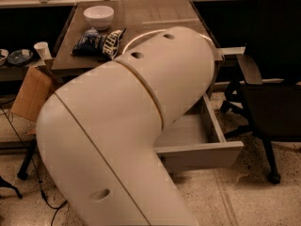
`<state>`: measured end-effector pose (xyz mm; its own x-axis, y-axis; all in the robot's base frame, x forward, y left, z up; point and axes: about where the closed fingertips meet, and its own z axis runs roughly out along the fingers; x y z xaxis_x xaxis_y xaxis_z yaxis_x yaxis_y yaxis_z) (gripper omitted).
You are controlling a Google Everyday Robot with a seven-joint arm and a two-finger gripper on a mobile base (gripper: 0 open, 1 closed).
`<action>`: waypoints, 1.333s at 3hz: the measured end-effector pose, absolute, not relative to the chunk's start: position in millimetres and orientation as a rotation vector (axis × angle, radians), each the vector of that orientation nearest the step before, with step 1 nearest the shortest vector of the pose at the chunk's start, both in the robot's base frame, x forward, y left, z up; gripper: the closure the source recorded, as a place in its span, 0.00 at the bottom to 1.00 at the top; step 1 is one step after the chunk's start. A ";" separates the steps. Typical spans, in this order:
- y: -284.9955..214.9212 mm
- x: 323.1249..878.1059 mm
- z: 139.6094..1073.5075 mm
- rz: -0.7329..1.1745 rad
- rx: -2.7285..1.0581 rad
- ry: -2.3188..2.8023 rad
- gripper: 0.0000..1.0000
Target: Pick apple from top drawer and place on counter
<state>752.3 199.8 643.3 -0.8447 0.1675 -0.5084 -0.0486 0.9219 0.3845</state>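
Over the top drawer (203, 155), the bent arm (127, 126) hides the gripper

Office-like room: black wheeled chair (275, 102), counter (155, 18) with pulled-out top drawer (202, 153), paper cup (42, 50), speckled floor (244, 197)

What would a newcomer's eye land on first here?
The huge cream robot arm fills the middle, and its gripper is out of view. Low right of it the top drawer stands pulled open. Behind, the counter carries a white bowl and a dark snack bag.
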 end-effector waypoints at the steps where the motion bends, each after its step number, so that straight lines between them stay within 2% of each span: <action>1: 197.9 752.2 641.6 0.498 0.090 2.539 0.65; 2: 193.1 750.6 641.5 0.476 0.098 2.547 0.89; 3: 180.8 746.6 643.9 0.456 0.116 2.546 1.00; 4: 157.9 738.3 647.3 0.432 0.142 2.544 1.00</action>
